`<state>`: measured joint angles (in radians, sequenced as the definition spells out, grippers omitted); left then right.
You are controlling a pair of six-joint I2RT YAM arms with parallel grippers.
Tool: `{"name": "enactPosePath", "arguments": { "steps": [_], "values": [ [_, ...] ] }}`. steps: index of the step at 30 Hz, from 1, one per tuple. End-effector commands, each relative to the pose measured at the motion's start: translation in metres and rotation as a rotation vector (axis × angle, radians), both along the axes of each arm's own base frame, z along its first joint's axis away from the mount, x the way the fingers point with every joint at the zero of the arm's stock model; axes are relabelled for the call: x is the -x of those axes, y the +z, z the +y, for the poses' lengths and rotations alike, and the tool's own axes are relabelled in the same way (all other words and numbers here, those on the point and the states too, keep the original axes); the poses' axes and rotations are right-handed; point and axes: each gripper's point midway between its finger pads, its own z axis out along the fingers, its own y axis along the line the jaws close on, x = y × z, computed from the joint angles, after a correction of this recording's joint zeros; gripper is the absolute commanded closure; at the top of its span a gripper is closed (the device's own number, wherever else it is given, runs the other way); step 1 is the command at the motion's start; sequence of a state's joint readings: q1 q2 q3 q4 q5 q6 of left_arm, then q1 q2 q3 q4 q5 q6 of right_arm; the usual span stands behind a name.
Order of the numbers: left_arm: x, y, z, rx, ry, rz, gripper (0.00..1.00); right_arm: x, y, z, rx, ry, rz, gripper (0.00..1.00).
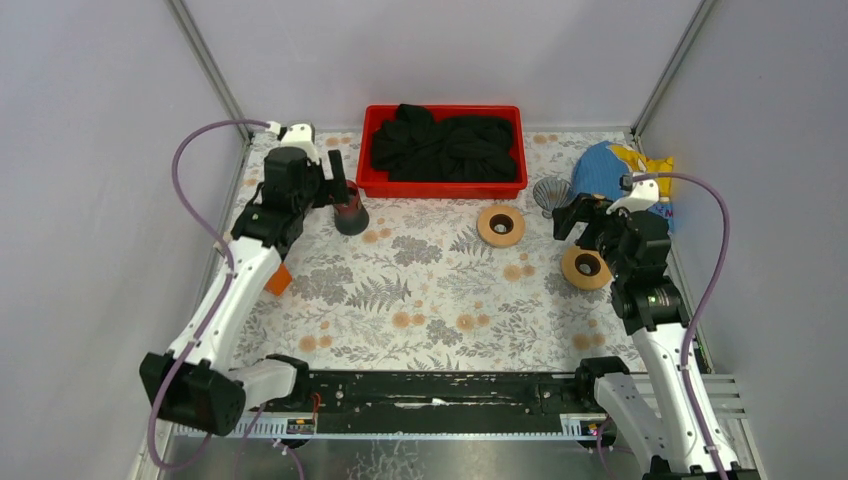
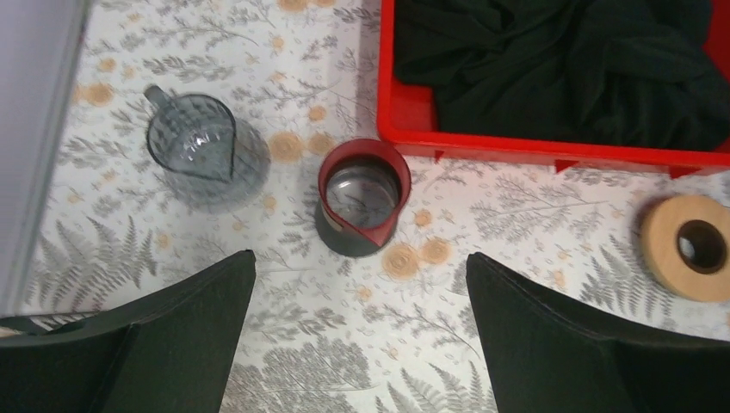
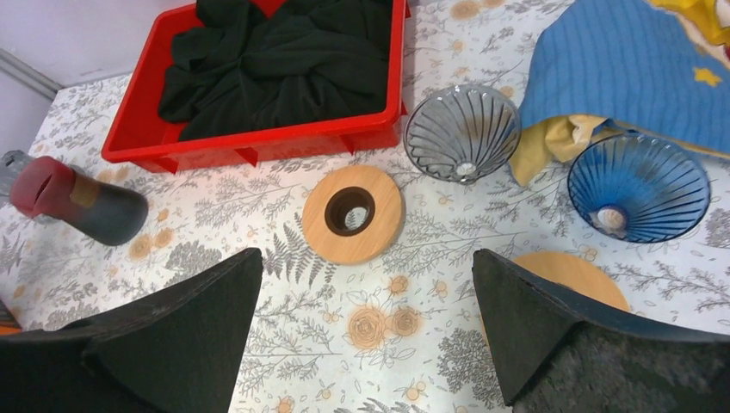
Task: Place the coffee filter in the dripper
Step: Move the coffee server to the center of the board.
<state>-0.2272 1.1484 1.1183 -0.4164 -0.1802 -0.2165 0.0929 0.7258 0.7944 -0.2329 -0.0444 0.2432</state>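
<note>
A grey ribbed glass dripper (image 3: pixel 462 133) stands near the red tray; it also shows in the top view (image 1: pixel 550 194). A blue ribbed dripper (image 3: pixel 639 186) sits to its right, against a blue and yellow cloth (image 3: pixel 620 73). No paper coffee filter shows in any view. My right gripper (image 3: pixel 368 253) is open and empty, above the cloth-covered table in front of a wooden ring (image 3: pixel 352 213). My left gripper (image 2: pixel 360 256) is open and empty, just in front of a dark cup with a red rim (image 2: pixel 361 200).
A red tray (image 1: pixel 443 187) holding black cloth stands at the back. A second wooden ring (image 1: pixel 585 268) lies under my right arm. A grey glass pitcher (image 2: pixel 202 153) stands left of the dark cup. A small orange object (image 1: pixel 278 280) lies at the left edge.
</note>
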Motion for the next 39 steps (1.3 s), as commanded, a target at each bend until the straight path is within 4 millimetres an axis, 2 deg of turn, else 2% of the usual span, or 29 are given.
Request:
{"name": "enactPosePath", "arguments": {
  "steps": [1, 5, 8, 14, 23, 29, 32, 39],
  "values": [
    [-0.020, 0.011, 0.014, -0.145, -0.049, 0.025, 0.00, 0.002, 0.008, 0.014, -0.057, 0.055, -0.066, 0.01],
    [-0.039, 0.006, 0.024, -0.173, -0.070, 0.074, 0.00, 0.007, 0.007, 0.020, -0.069, 0.079, -0.082, 0.01],
    [-0.049, -0.008, 0.022, -0.132, -0.083, 0.143, 0.01, 0.010, 0.009, 0.020, -0.058, 0.079, -0.096, 0.01],
    [-0.046, -0.055, 0.031, 0.012, 0.063, 0.262, 0.07, 0.013, 0.011, 0.018, -0.036, 0.065, -0.122, 0.01],
    [-0.052, -0.093, 0.030, 0.129, 0.182, 0.323, 0.24, 0.013, 0.009, 0.017, -0.014, 0.054, -0.130, 0.01],
    [-0.067, -0.106, 0.028, 0.153, 0.198, 0.332, 0.31, 0.013, 0.007, 0.016, 0.003, 0.048, -0.132, 0.01],
    [-0.070, -0.120, 0.030, 0.142, 0.218, 0.363, 0.34, 0.014, 0.007, 0.016, 0.014, 0.047, -0.139, 0.01],
    [-0.078, -0.132, 0.027, 0.154, 0.216, 0.374, 0.46, 0.016, 0.006, 0.019, 0.030, 0.058, -0.152, 0.01]
  ]
}}
